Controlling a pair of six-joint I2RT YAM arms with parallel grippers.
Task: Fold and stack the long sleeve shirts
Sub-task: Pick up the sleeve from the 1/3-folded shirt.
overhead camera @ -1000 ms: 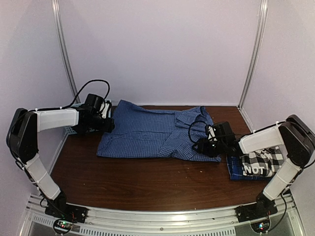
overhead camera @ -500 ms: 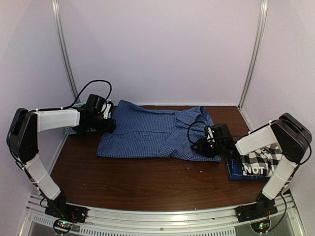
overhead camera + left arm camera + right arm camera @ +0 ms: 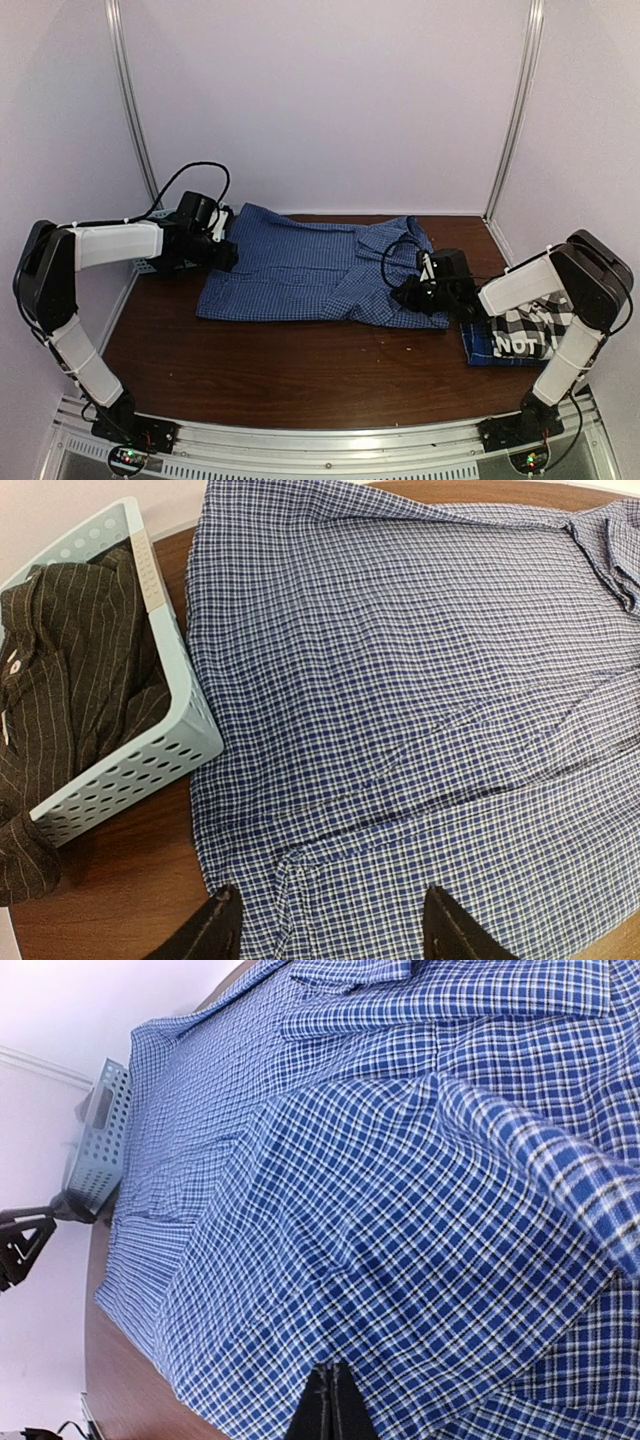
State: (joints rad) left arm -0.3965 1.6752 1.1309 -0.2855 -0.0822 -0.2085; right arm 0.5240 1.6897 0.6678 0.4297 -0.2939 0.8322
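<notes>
A blue check shirt point(image 3: 300, 275) lies spread flat across the back half of the brown table point(image 3: 300, 375), with its collar toward the right end and its hem toward the left. The left gripper point(image 3: 226, 254) hovers low over the left end of this shirt. In the left wrist view its two fingers point(image 3: 215, 930) stand well apart above the cloth near the hem corner, with nothing between them. Just beside that end of the shirt sits a light blue plastic basket point(image 3: 180, 750), its side touching the shirt's edge, and a brown striped garment point(image 3: 80, 670) is bunched inside it. The right gripper point(image 3: 408, 295) is low over the right part of the blue check shirt, near its front edge. In the right wrist view its fingers point(image 3: 325, 1400) are pressed together into a thin wedge, their tips just above the checked cloth, and the claw is closed on nothing. The cloth around them shows soft ridges and creases. At the right edge of the table, partly hidden under the right arm, a black-and-white plaid shirt point(image 3: 535, 325) with white lettering lies folded on top of a darker blue plaid shirt point(image 3: 478, 345), whose edge sticks out at the front left. This small stack sits just beside the right end of the spread shirt.
</notes>
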